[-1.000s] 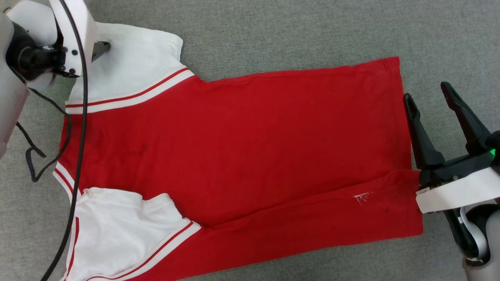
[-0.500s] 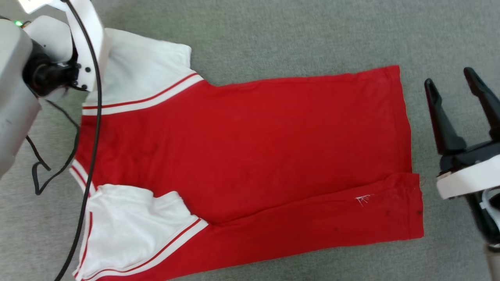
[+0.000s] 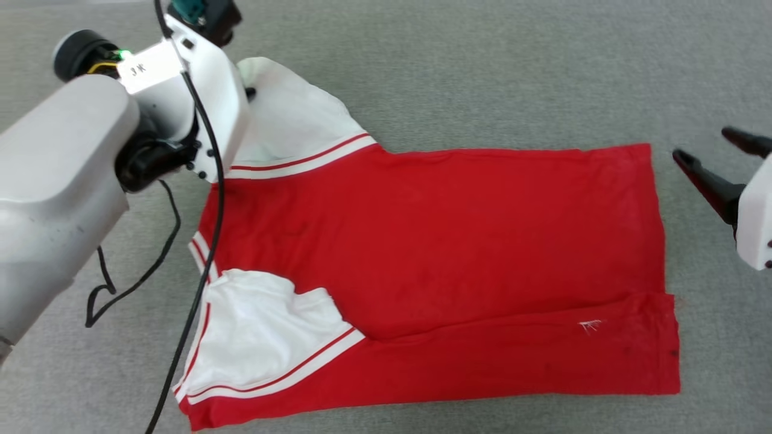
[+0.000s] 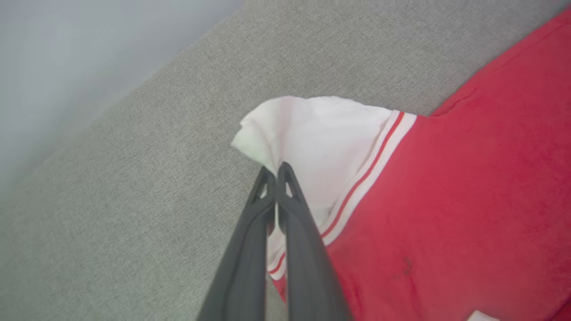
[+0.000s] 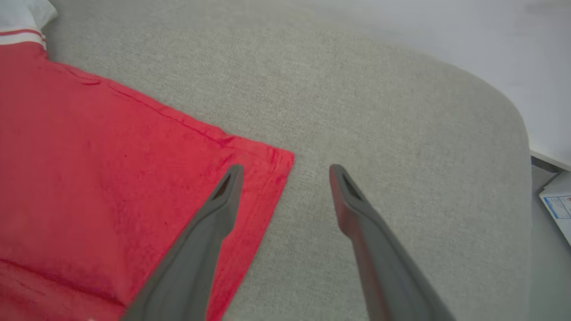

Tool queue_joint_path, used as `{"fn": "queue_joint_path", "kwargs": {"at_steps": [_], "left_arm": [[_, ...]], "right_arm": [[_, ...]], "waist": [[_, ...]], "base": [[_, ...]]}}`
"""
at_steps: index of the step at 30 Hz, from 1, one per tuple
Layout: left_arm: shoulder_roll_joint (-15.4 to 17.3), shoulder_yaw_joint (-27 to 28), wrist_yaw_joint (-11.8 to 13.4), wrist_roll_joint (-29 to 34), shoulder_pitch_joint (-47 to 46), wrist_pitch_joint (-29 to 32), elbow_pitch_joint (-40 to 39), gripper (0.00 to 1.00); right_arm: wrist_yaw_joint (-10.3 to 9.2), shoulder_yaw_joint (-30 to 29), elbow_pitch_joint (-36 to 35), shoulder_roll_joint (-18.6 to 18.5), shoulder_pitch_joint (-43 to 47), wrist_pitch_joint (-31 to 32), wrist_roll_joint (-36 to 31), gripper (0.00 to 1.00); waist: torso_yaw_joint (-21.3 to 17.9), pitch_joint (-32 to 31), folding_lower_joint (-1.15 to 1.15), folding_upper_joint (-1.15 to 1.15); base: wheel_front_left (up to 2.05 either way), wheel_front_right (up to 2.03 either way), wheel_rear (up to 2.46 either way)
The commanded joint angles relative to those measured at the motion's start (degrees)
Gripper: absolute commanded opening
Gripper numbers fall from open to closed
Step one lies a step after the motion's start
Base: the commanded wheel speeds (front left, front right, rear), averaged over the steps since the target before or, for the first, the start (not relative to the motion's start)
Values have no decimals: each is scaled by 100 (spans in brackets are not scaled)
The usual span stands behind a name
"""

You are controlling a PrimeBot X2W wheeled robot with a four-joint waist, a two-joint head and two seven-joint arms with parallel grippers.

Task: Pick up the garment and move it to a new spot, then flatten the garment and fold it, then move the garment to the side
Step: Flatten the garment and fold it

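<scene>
At 11 o'clock left gripper [image 4: 276, 171] grasps the shirt [image 3: 452, 241] by its sleeve [image 4: 321, 133]; at 3 o'clock right gripper [image 5: 286, 169] gapes, empty.

Robot test space rather than a home: a broad table [image 3: 482, 72] covered in plain gray woven cloth, its corner rounded, stands in bare, pale surroundings [image 5: 446, 26]. A pale robot arm [image 3: 54, 199] with a lit green lamp [image 3: 125, 54] reaches over the table, and a loose black cable [image 3: 201, 301] hangs down from the arm. A red garment [image 3: 452, 241] lies spread on the cloth. Past the table's edge lies what looks like a white box with blue print [image 5: 555, 200].
</scene>
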Motion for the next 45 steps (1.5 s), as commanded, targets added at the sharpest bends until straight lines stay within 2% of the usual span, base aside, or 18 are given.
{"fn": "queue_joint_path", "kwargs": {"at_steps": [1,5,9,14,20,27,28,29,30,38,45], "left_arm": [[-40,-49,0,-8,42,-87,-65,0],[-52,-178,0,66,-64,-241,-201,0],[-88,-238,-1,59,-141,-378,-272,0],[-160,-240,-1,46,-197,-540,-247,0],[-243,-252,-1,61,-252,-760,-171,0],[-313,-319,-1,33,-259,-902,-92,0],[-307,-328,-1,24,-258,-917,-81,0],[-300,-338,-1,15,-253,-928,-70,0],[-292,-346,-1,17,-243,-946,-53,0],[-200,-403,-1,-28,-28,-1175,74,0],[-40,-416,57,-58,371,-1513,-71,0]], "right_arm": [[-5,113,135,-95,-173,350,172,100],[-5,476,518,-283,-646,1169,401,100],[-5,814,960,-262,-1052,1556,369,100],[-5,1093,1503,-55,-1384,1643,285,100],[-5,1388,2465,329,-1735,1433,25,100],[5,2006,3345,750,-1572,1355,222,100],[5,2056,3411,761,-1566,1316,258,81],[5,2082,3476,763,-1587,1242,282,18],[5,2120,3521,761,-1619,1186,325,0],[-5,2015,3663,704,-1981,262,558,0],[-5,2072,3449,535,-1700,-616,745,0]], "waist": [[101,-29,0,0],[237,24,0,0],[345,112,0,0],[429,228,0,0],[500,394,0,0],[547,455,0,0],[543,452,0,0],[539,443,0,0],[531,429,0,0],[387,107,0,0],[335,-401,0,0]], "base": [[0,0,0],[0,0,0],[0,0,0],[0,0,0],[0,0,0],[0,0,0],[0,0,0],[0,0,0],[0,0,0],[0,0,0],[0,0,0]]}}
